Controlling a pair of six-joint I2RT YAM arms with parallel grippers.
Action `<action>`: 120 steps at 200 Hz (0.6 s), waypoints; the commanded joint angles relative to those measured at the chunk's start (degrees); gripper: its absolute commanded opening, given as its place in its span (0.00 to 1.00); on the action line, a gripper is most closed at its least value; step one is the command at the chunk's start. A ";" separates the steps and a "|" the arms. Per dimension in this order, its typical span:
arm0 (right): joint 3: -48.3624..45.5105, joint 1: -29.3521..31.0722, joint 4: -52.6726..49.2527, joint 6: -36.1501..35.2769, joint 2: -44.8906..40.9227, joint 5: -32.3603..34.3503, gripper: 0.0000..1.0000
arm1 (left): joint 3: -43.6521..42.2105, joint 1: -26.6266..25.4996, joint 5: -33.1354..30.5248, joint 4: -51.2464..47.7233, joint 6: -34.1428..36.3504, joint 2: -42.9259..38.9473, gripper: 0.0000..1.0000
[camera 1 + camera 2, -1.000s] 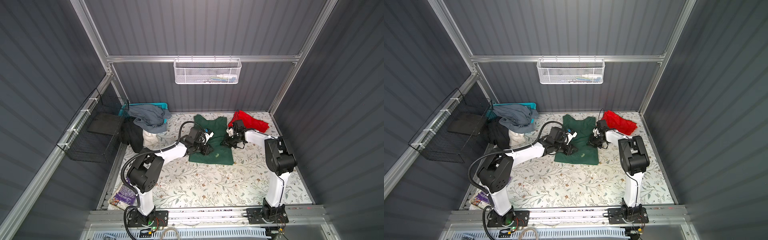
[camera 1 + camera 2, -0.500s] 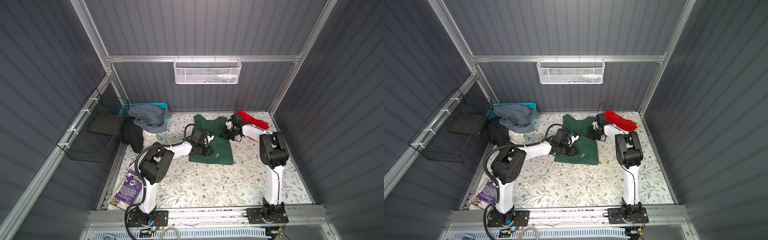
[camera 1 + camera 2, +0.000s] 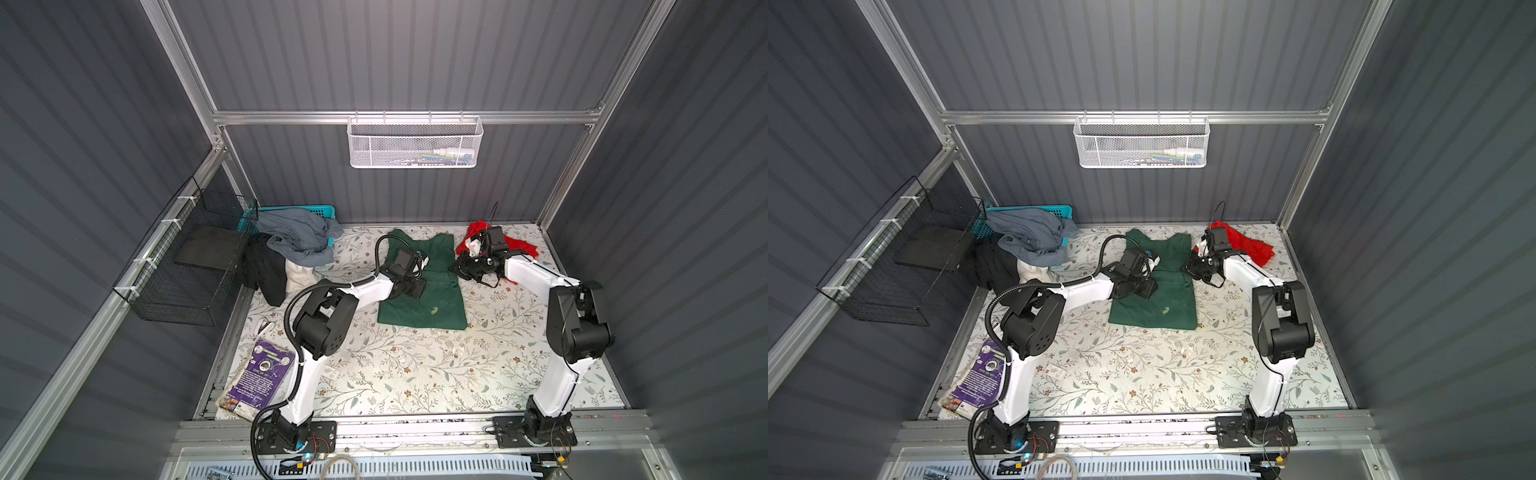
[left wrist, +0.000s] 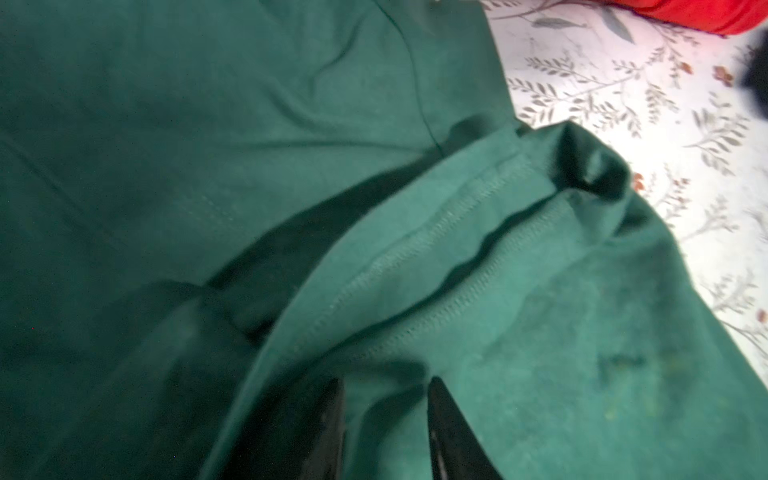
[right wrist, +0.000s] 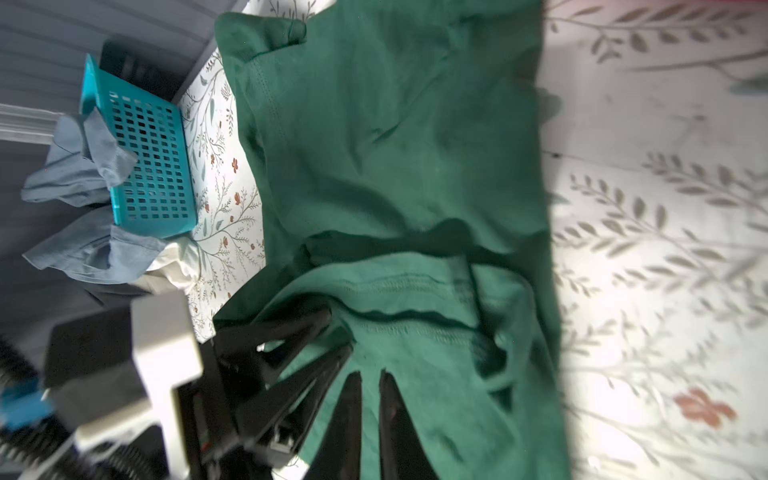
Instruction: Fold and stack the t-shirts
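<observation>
Versus a second ago, my right gripper (image 5: 370, 376) has shifted toward the back wall. My left gripper (image 4: 385, 384) has moved lower. The green t-shirt (image 3: 428, 307) lies flat mid-table and its lower hem hasn't moved. The red t-shirt (image 3: 523, 246) is crumpled at back right, behind my right wrist. Left fingers sit partly apart, with a bunched fold of stitched green hem between them. Right fingers are almost together, with nothing in the slit. The green is matte, soft knit, and the sleeve is doubled over. The tabletop (image 3: 415, 374) has a floral print.
</observation>
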 commanded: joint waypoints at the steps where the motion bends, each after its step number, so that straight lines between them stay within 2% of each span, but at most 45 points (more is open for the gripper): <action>1: -3.72 -0.07 0.72 0.89 -2.16 0.07 0.14 | 1.86 -0.33 -3.95 1.13 1.43 1.20 0.36; 29: -8.18 0.24 0.73 0.57 -3.97 -0.22 0.15 | 3.60 -0.09 -7.56 1.93 2.91 1.95 0.35; 74: -9.36 2.62 -0.16 -0.98 -2.57 0.14 0.18 | 7.65 1.52 -7.81 2.83 4.16 4.16 0.35; 94: -8.13 3.40 -0.99 -1.83 -0.61 0.39 0.22 | 9.77 2.59 -7.51 1.96 4.09 5.39 0.35; 120: -4.81 4.32 -4.56 -4.83 1.81 5.04 0.31 | 9.77 3.52 -7.76 1.57 3.58 4.04 0.35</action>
